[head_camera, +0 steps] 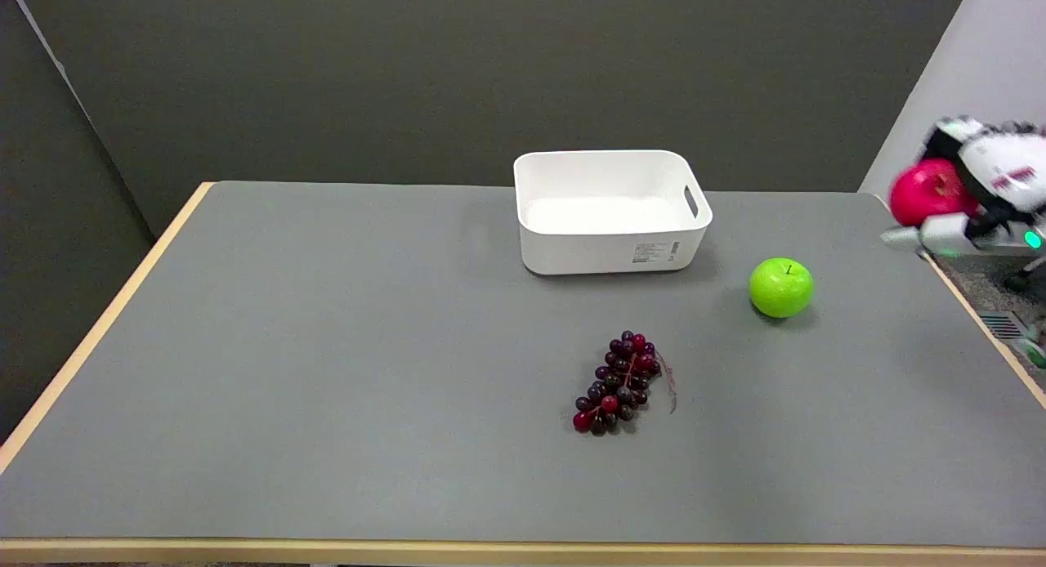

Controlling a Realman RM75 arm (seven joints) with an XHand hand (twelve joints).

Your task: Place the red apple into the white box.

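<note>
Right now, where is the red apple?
In the head view, the red apple is at far right, held by the right hand above the table's right edge, beyond the green apple.

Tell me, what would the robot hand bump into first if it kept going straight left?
Probably nothing soon: the robot hand holds the red apple up high. The white box lies that way, though depth is unclear.

At the right edge of the frame, the right hand [976,193] holds the red apple [927,191] in the air, above the table's right border; both look blurred. The white box [611,255] stands open and upright on the grey table [327,346], above the centre of the frame, a handle slot in its right wall and a label on its near side. A green apple [781,287] sits to the box's lower right, apart from it. A bunch of dark red grapes [619,381] lies below the box, near the middle of the picture.
</note>
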